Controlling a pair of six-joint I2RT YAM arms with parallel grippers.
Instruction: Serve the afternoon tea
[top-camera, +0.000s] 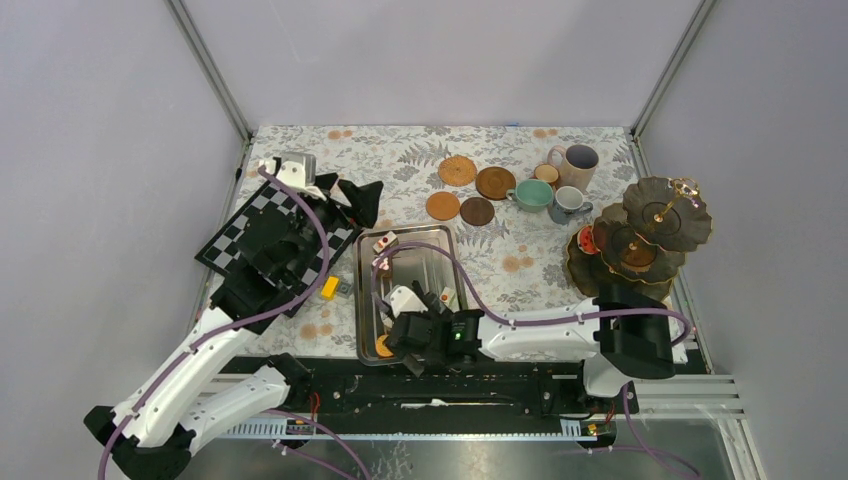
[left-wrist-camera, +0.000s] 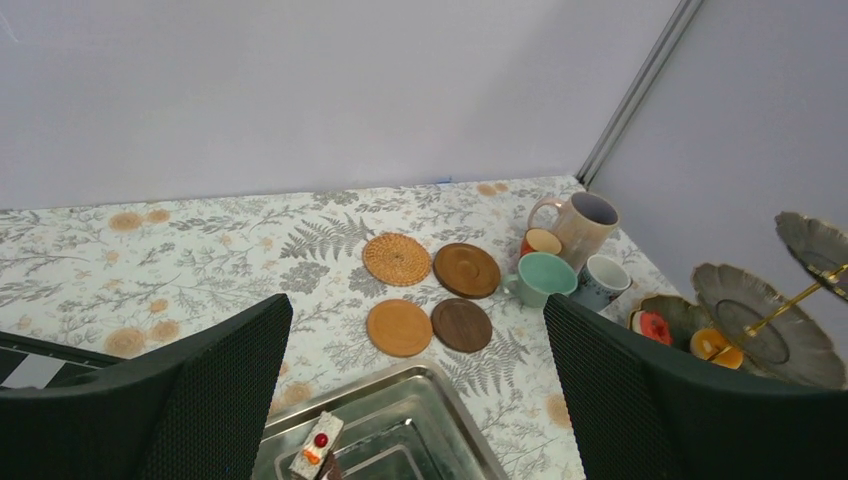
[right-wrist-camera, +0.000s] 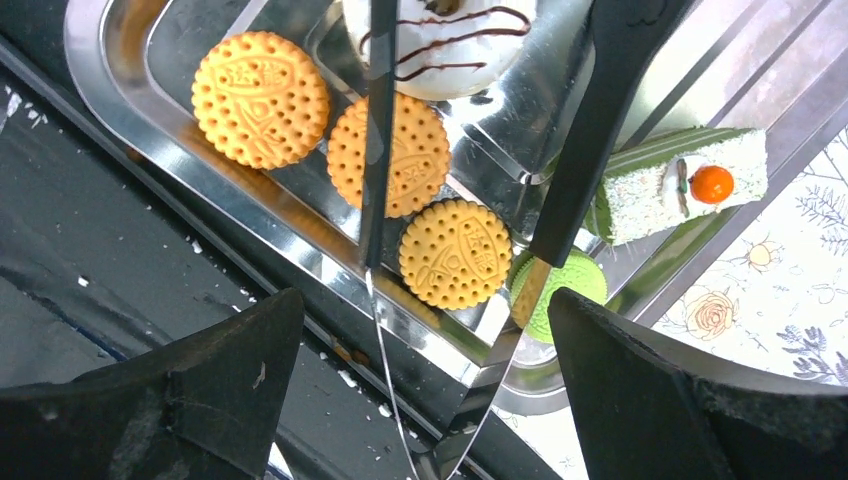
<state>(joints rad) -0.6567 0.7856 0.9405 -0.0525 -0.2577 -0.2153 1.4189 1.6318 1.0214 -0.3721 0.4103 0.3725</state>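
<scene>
My right gripper (top-camera: 398, 345) (right-wrist-camera: 425, 310) hangs open over the steel tray's near corner (right-wrist-camera: 100, 60). Below it lie three orange biscuits (right-wrist-camera: 260, 98), an iced donut (right-wrist-camera: 450, 40), a green cake slice (right-wrist-camera: 680, 185) and a green biscuit (right-wrist-camera: 575, 285). Steel tongs (right-wrist-camera: 375, 150) lie across them, their bend between my fingers, untouched. My left gripper (top-camera: 352, 192) (left-wrist-camera: 417, 310) is open and empty above the tray's far end, near a white cake slice (left-wrist-camera: 315, 447). Several coasters (top-camera: 457, 170) (left-wrist-camera: 397, 259) and mugs, beige (top-camera: 575, 165), teal (top-camera: 533, 194), grey (top-camera: 568, 203), orange (top-camera: 545, 173), stand beyond. The tiered stand (top-camera: 640, 235) holds pastries (left-wrist-camera: 655, 327).
A chessboard (top-camera: 240, 235) lies under the left arm. A yellow block (top-camera: 329, 287) sits beside the tray's left rim (top-camera: 360, 290). The black rail (top-camera: 500, 385) runs along the near edge. Grey walls close in the table on three sides.
</scene>
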